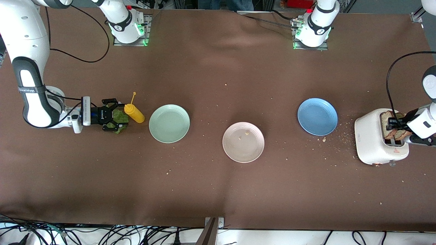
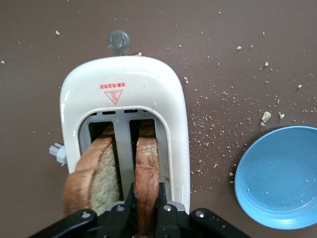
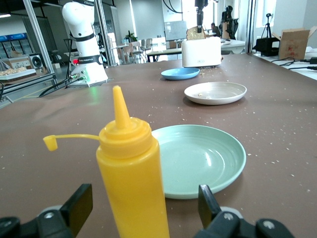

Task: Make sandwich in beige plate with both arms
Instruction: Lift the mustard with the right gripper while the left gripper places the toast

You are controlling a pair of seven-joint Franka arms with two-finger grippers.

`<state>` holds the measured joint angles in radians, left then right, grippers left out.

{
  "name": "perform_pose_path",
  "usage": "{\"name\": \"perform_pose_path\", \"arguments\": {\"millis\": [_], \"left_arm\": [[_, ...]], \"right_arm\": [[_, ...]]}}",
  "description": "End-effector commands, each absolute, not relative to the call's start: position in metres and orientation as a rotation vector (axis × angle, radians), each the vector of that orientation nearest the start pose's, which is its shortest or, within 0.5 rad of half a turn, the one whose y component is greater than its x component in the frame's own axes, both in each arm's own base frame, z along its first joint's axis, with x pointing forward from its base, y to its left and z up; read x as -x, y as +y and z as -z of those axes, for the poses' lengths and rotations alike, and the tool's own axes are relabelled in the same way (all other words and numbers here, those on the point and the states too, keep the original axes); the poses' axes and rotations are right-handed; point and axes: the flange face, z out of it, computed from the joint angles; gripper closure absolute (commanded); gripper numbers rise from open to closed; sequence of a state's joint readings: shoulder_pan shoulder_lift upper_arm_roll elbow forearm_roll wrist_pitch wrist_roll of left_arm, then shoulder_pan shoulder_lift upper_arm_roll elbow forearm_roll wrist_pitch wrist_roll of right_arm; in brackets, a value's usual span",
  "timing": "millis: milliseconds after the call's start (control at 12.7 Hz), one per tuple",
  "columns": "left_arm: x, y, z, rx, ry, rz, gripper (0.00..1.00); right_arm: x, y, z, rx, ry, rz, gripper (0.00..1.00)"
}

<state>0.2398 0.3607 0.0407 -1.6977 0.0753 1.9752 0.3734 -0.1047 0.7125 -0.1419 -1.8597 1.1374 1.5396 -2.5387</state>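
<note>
Toast (image 2: pixel 146 171): two brown slices upright in the toaster (image 1: pixel 369 144) slots at the left arm's end of the table; judged light, stiff, crumbly at the crust; best pinched flat across the faces near the top edge and drawn straight up, so it does not scrape the slot wall.
Second slice (image 2: pixel 94 178): in the neighbouring slot, leaning a little outward; untouched.
Left gripper (image 2: pixel 147 206): over the toaster; fingers pressed together on the top edge of one slice, one finger on each face.
Lettuce (image 1: pixel 120 117): ruffled green leaf on the cloth at the right arm's end; judged soft, limp, very light, easily torn; take it by the thick middle, gently.
Right gripper (image 1: pixel 112 119): above the lettuce, fingers spread apart toward the bottle; not clamped on it.
Beige plate (image 1: pixel 243 142): mid-table, nearest the front camera of the three plates; holds only a few crumbs; no sandwich part in it yet.
Bottle (image 1: pixel 134 113): yellow, cap off its nozzle, just beside the lettuce and directly ahead of the right gripper; likely to be knocked.
Green plate (image 1: pixel 169 123): between bottle and beige plate; on the lettuce's path.
Blue plate (image 1: pixel 317 116): between toaster and beige plate; on the toast's path.
Crumbs (image 1: pixel 335 134): scattered near toaster and blue plate; harmless.
</note>
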Motion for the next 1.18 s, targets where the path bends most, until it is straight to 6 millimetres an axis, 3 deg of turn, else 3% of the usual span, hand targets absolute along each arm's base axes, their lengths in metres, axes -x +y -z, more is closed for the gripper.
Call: {"name": "perform_pose_path", "arguments": {"millis": [0,79,157,314,393,550,707,785,942,1021,1099], "left_arm": [[-0.633,0.181,-0.448,3.049,0.241,-0.187,1.00],[-0.636,0.175,-0.475,3.053,0.244,-0.194,1.00],[-0.638,0.160,-0.492,3.065,0.258,-0.210,1.00],[-0.645,0.115,-0.502,3.081,0.361,-0.225,1.00],[-0.649,0.090,-0.500,3.149,0.386,-0.206,1.00],[-0.658,0.056,-0.479,3.359,0.400,-0.199,1.00],[-0.667,0.031,-0.442,3.606,0.302,-0.274,1.00],[-0.672,0.006,-0.422,3.685,0.271,-0.340,1.00],[-0.675,-0.050,-0.391,3.682,0.211,-0.514,1.00],[-0.677,-0.070,-0.364,3.692,0.249,-0.594,1.00],[-0.677,-0.103,-0.345,3.749,0.315,-0.664,1.00]], "right_arm": [[-0.553,-0.024,-0.115,1.276,-1.378,0.906,0.05],[-0.550,-0.021,-0.108,1.263,-1.351,0.903,0.06],[-0.549,-0.020,-0.108,1.260,-1.344,0.907,0.24],[-0.553,-0.020,-0.112,1.233,-1.355,0.922,0.82],[-0.555,-0.021,-0.115,1.224,-1.362,0.932,1.00],[-0.563,-0.026,-0.124,1.210,-1.385,0.943,1.00],[-0.570,-0.028,-0.138,1.182,-1.381,0.945,1.00],[-0.574,-0.032,-0.145,1.174,-1.386,0.949,1.00],[-0.585,-0.042,-0.162,1.201,-1.364,0.872,1.00],[-0.595,-0.048,-0.176,1.219,-1.375,0.820,1.00],[-0.603,-0.050,-0.189,1.226,-1.381,0.773,1.00]]}}
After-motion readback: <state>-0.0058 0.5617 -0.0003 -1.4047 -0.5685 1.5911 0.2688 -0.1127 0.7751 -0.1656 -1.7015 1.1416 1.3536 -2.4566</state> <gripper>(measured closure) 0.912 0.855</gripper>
